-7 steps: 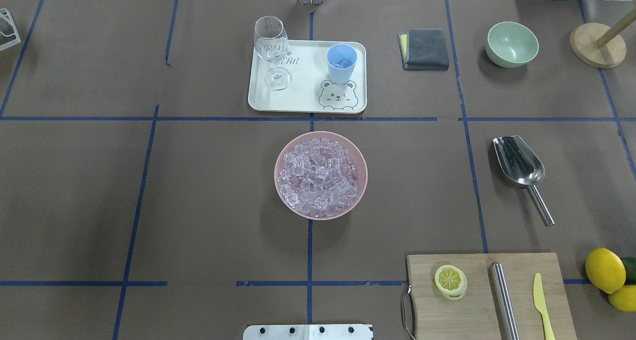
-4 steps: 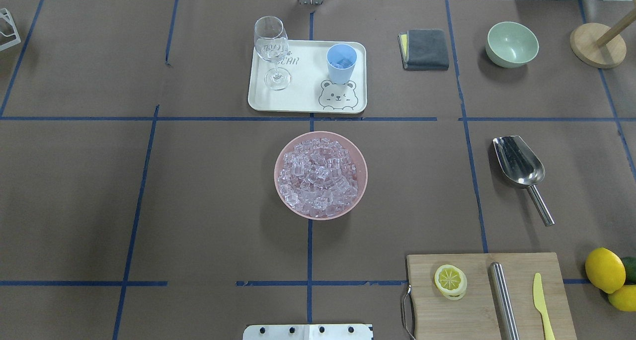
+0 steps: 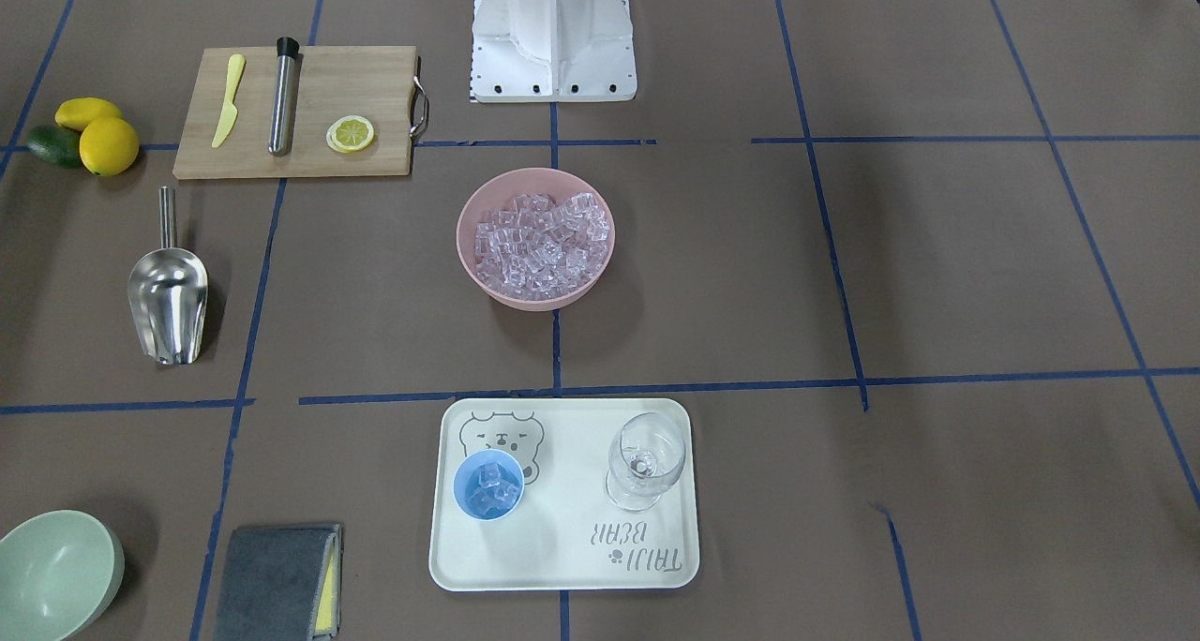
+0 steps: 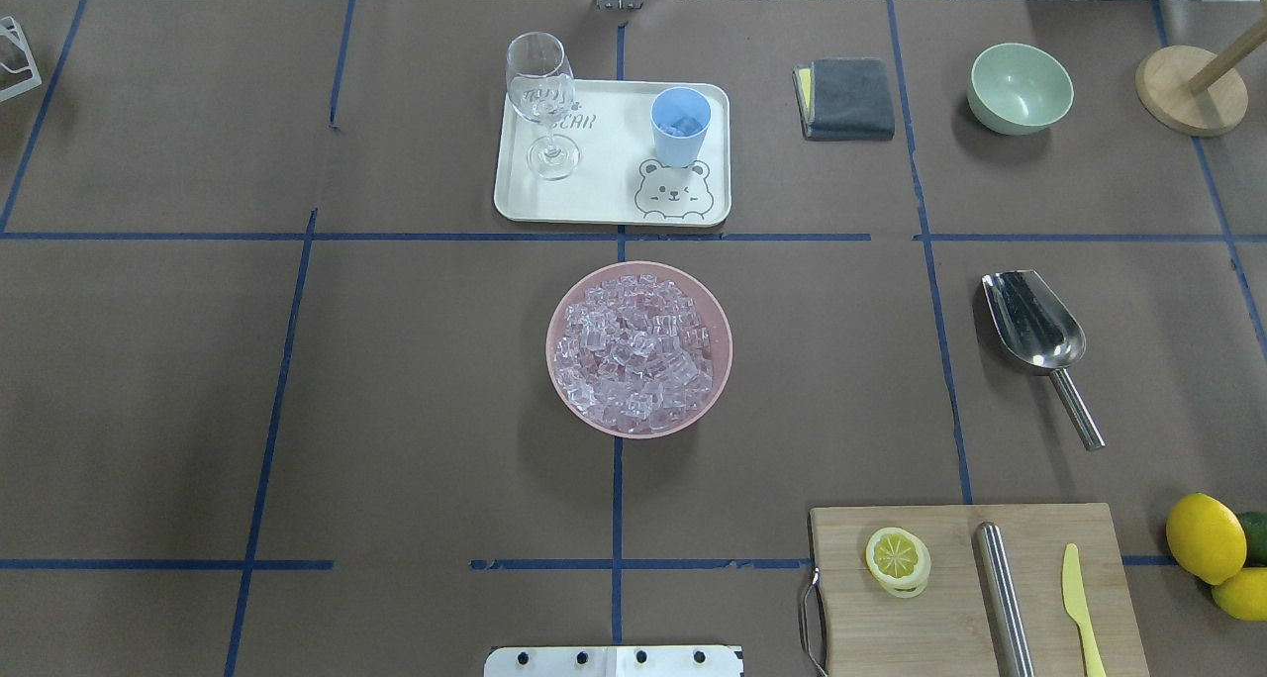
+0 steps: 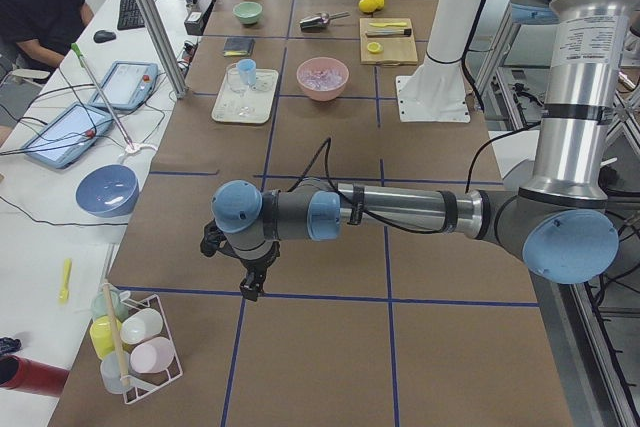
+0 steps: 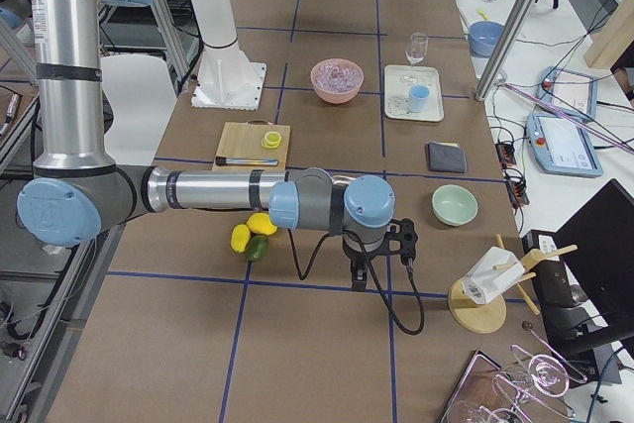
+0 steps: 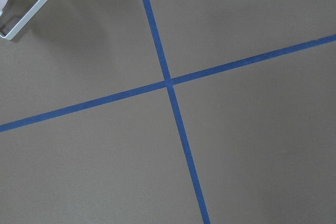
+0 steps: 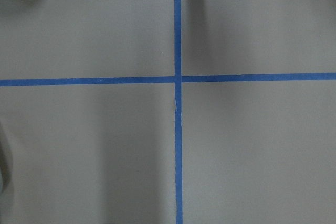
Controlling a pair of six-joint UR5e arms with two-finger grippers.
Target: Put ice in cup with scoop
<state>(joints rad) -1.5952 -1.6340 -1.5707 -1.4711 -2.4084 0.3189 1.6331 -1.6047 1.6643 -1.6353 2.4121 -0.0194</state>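
Observation:
The ice (image 4: 638, 350) fills a pink bowl (image 4: 564, 306) at the table's middle and also shows in the front view (image 3: 536, 240). The light-blue cup (image 4: 680, 126) stands on a white tray (image 4: 604, 192) with a few cubes in it (image 3: 488, 484). The steel scoop (image 4: 1034, 326) lies empty on the table to the right, handle toward the robot. My left gripper (image 5: 250, 287) hangs over bare table at the far left end. My right gripper (image 6: 359, 279) hangs at the far right end. Both are open.
A wine glass (image 4: 542, 103) stands on the tray beside the cup. A cutting board (image 4: 950, 608) holds a lemon slice, a steel cylinder and a yellow knife. Lemons (image 4: 1206, 538), a green bowl (image 4: 1021, 88) and a grey cloth (image 4: 846, 98) are on the right.

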